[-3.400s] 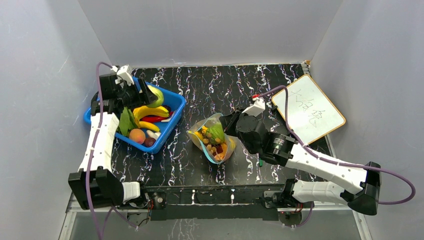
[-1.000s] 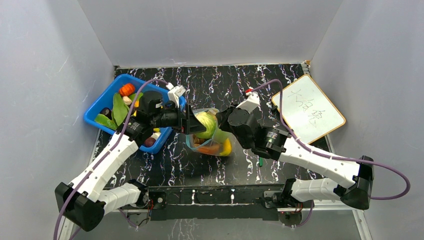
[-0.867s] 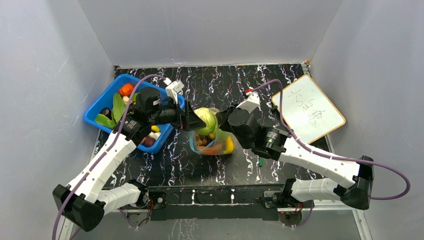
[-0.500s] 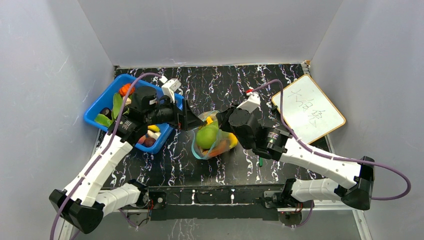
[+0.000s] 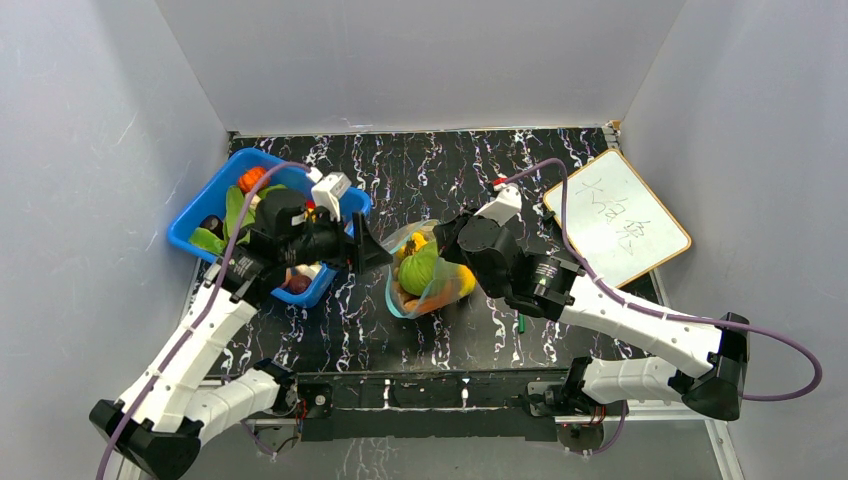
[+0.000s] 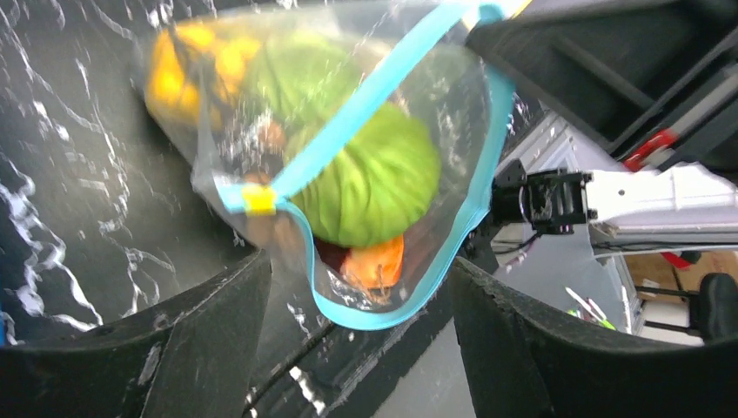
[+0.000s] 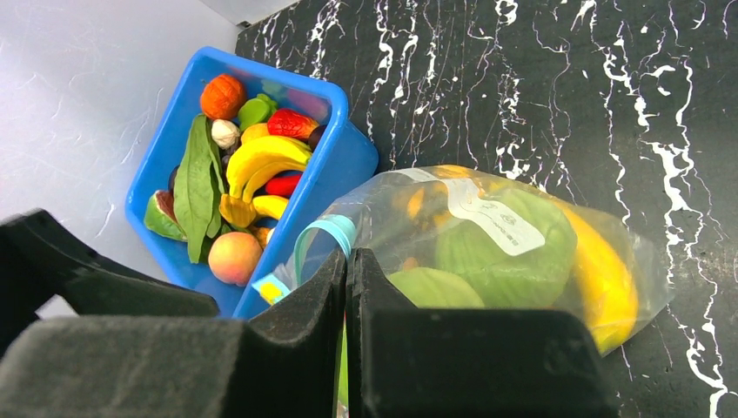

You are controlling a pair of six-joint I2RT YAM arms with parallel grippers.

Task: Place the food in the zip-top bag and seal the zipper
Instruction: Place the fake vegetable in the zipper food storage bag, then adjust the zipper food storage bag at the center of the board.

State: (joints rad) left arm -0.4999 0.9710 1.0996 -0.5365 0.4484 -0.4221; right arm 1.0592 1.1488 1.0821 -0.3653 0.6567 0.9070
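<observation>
The bag (image 5: 428,282) lies mid-table, part-filled with a green cabbage and bananas, its blue zipper (image 6: 383,89) unsealed and more food (image 7: 261,157) waiting in the bin (image 7: 346,165) — the right gripper (image 7: 346,257) pinches its rim, the left gripper (image 6: 357,266) gapes wide, empty — the pinch itself hidden.

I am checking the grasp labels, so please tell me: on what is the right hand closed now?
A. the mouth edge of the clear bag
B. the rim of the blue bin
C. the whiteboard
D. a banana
A: in the right wrist view the right hand is shut on the zip-top bag, right beside its teal zipper.
</observation>
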